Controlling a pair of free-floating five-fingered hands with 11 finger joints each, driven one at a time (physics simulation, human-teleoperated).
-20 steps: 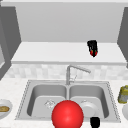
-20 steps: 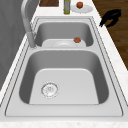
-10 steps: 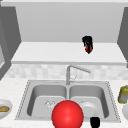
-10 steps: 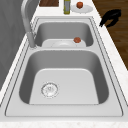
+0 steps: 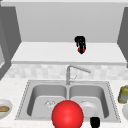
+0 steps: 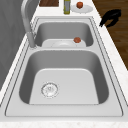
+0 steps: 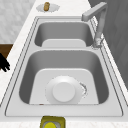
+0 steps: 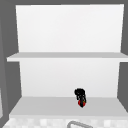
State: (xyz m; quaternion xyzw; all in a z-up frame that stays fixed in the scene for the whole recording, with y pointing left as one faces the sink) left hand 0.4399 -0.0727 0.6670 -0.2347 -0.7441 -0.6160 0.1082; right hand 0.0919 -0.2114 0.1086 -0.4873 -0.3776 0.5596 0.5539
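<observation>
My left hand [image 5: 80,43] hangs fingers-down just above the white shelf [image 5: 45,53], shut on a small red object [image 5: 81,50]. The upper view has the same hand [image 8: 80,95] and red object [image 8: 81,103] over the lower shelf [image 8: 45,106]. My right hand [image 5: 95,122] floats low at the front edge of the sink, by the right basin. From the left side it is a hand [image 6: 110,18] with relaxed fingers beyond the counter edge, holding nothing; the right side view has it at the picture's left border [image 7: 3,63].
A white plate [image 7: 63,92] lies upside down in the right basin, with a small reddish thing [image 6: 77,39] beside it. A large red ball [image 5: 67,115] fills the lower foreground. The faucet [image 5: 72,72] stands behind the divider. A yellow-green jar [image 5: 123,94] and a dish [image 6: 86,8] sit right; a bowl [image 5: 3,108] sits left.
My left hand has carried the small red object leftward along the shelf. The right hand has stayed where it was.
</observation>
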